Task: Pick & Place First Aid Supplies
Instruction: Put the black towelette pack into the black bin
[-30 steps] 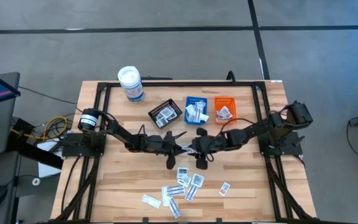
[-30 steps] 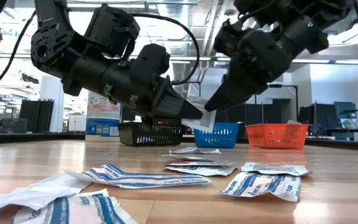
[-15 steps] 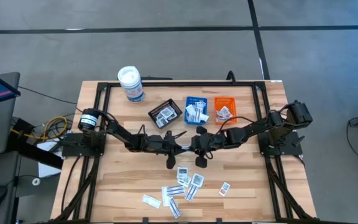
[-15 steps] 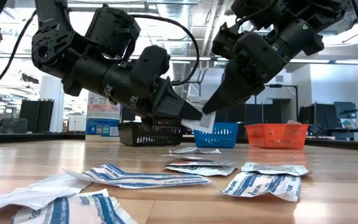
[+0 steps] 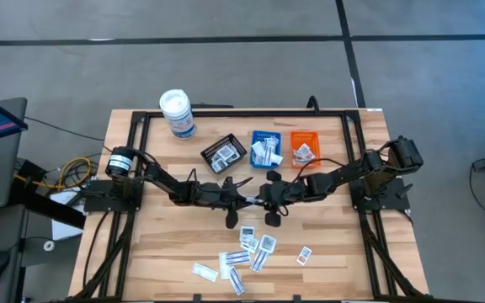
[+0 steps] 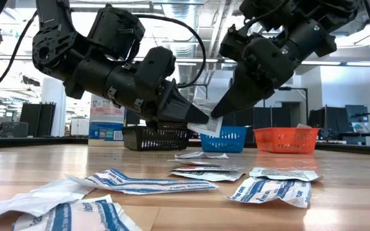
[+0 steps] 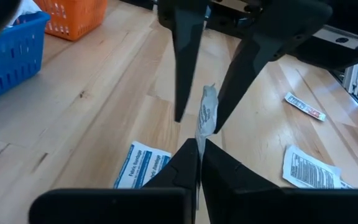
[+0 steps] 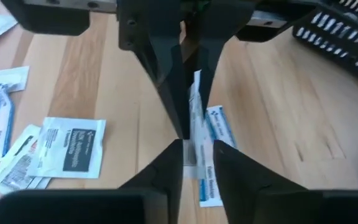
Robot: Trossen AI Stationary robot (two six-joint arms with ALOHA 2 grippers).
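**Both Jaws Meet on 1 Packet Above the Table Centre**

Clamped jaws of the left gripper [image 7: 197, 163] pinch a white packet [image 7: 206, 115] edge-on, holding it clear of the table. The right gripper [image 8: 197, 158] faces it tip to tip. Its fingers [image 7: 180, 68] stand slightly apart, straddling the far end of the same packet, and whether they press on it I cannot tell. In the low view the packet [image 6: 207, 124] hangs between the 2 gripper tips, in front of the blue tray [image 6: 223, 138].

Loose packets [image 5: 251, 251] lie scattered on the near part of the wooden table [image 5: 150, 252], well apart from the trays. Along the far side sit a black tray [image 5: 223, 154], the blue tray and an orange tray [image 5: 304, 149], each already holding some packets, with a white canister [image 5: 178, 114] beyond them.

The step in hand looks like a handover from left to right. Next, the right fingers need a firm grip on the packet before the left lets go, then a carry to 1 of the trays. Letting go too soon would probably drop the packet.

Against the earlier frames, both arms have stayed nearly in place. The packet has not shifted, and only the right gripper has moved slightly about it.
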